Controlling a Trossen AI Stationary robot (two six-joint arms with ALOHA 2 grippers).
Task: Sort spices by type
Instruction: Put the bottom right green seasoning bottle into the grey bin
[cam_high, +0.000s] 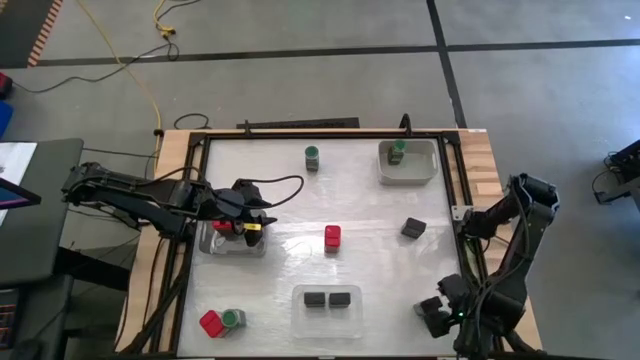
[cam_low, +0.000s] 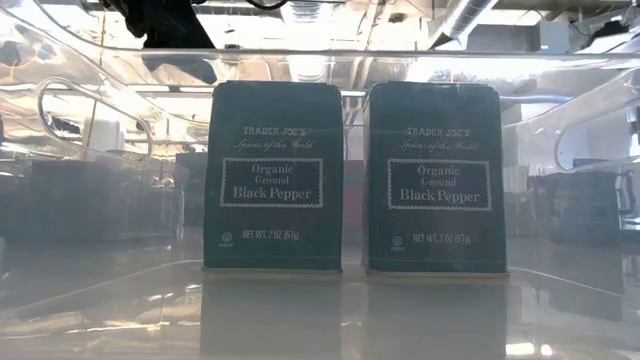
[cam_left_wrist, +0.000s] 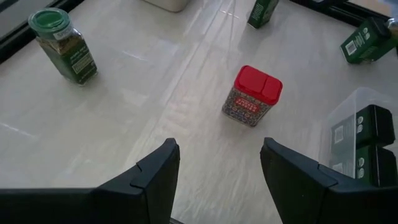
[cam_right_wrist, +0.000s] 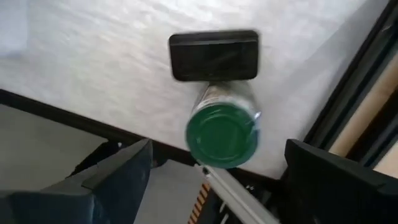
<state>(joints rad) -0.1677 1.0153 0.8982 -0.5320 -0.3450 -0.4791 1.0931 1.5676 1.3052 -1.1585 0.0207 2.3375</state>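
The spices are small red-lidded shakers, green-lidded jars and black tins. One red shaker (cam_high: 332, 237) (cam_left_wrist: 252, 96) stands mid-table, ahead of my part-open left gripper (cam_high: 260, 222) (cam_left_wrist: 217, 180), which hovers over a clear tray (cam_high: 232, 244) holding another red shaker (cam_high: 222, 227). Two black tins (cam_high: 327, 299) (cam_low: 272, 175) stand in a clear tray at the near edge. A green jar (cam_high: 397, 150) sits in the grey tray (cam_high: 425, 172). My right gripper (cam_high: 432, 312) (cam_right_wrist: 224, 180) is open above a green-lidded jar (cam_right_wrist: 222, 135) and a black tin (cam_right_wrist: 213, 55).
A loose green jar (cam_high: 312, 157) (cam_left_wrist: 62, 46) stands near the far edge and a loose black tin (cam_high: 413, 228) (cam_left_wrist: 367, 40) toward the right. A red shaker (cam_high: 211, 323) and a green jar (cam_high: 234, 318) stand together at the near left corner. A black rail frames the table.
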